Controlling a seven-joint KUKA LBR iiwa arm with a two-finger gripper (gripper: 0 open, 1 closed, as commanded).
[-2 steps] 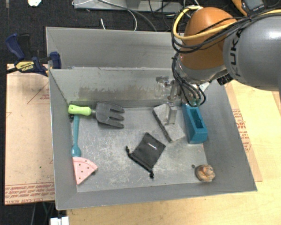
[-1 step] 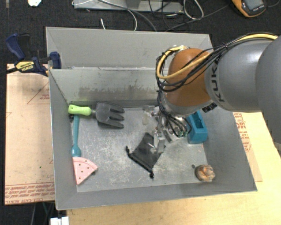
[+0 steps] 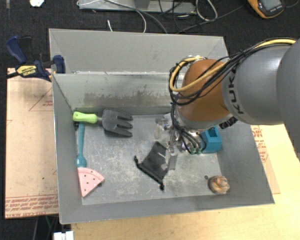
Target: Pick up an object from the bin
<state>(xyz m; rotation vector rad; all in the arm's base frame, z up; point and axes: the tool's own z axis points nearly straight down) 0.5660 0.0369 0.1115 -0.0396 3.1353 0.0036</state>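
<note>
- Our pincer (image 3: 171, 151) hangs near the bin's (image 3: 140, 91) middle; we cannot tell whether it is spread or closed.
- At its 7 o'clock, just beside it, lies a black flat scrap (image 3: 153, 165), long axis about 1-to-7 o'clock.
- A blue block (image 3: 212, 140) sits close at 3 o'clock.
- We see bare floor at 8 o'clock, out to a pink-headed scraper (image 3: 88, 179).
- A green-handled grey hand fork (image 3: 116, 122) lies at 10 o'clock.
- A brown lump (image 3: 219, 184) sits at 4 o'clock near the front wall.
</note>
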